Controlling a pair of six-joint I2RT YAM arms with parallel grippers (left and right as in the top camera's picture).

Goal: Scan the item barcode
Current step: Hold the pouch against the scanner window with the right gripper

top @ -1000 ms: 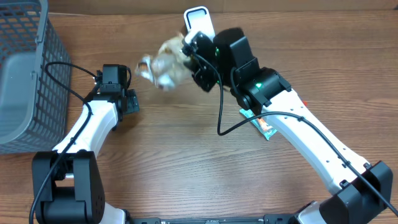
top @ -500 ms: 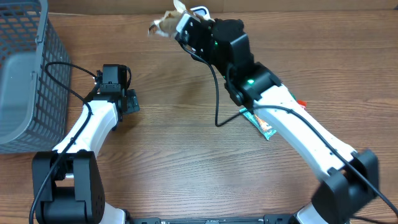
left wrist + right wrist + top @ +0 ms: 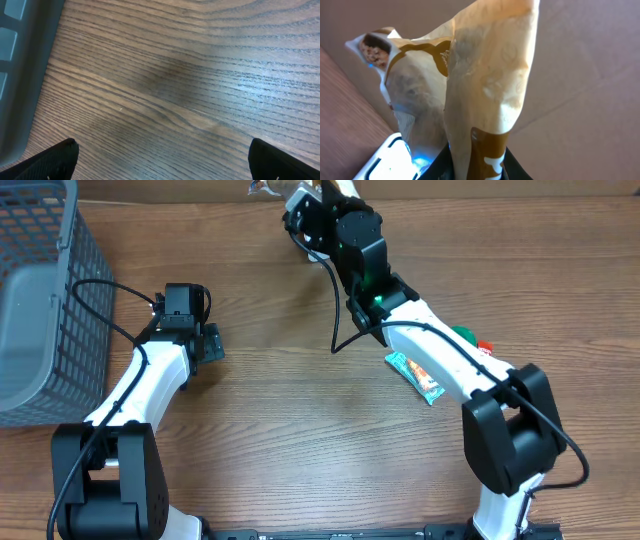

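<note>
Beside the basket (image 3: 40, 300), we have our left gripper (image 3: 207, 345) spread wide and empty. Far back, our right gripper (image 3: 310, 208) pinches the bag (image 3: 485, 75) tight, over the scanner (image 3: 390, 160). A packet (image 3: 415, 377) lies further right.

No text, brand or number can be read anywhere. The tan and brown crinkled plastic wrapper (image 3: 485, 75), filling the middle of the right wrist view, carries brown curved markings near the bottom edge, but no legible letters. The small teal flat packet (image 3: 415, 376), right of centre in the overhead view, has print too small to read.
</note>
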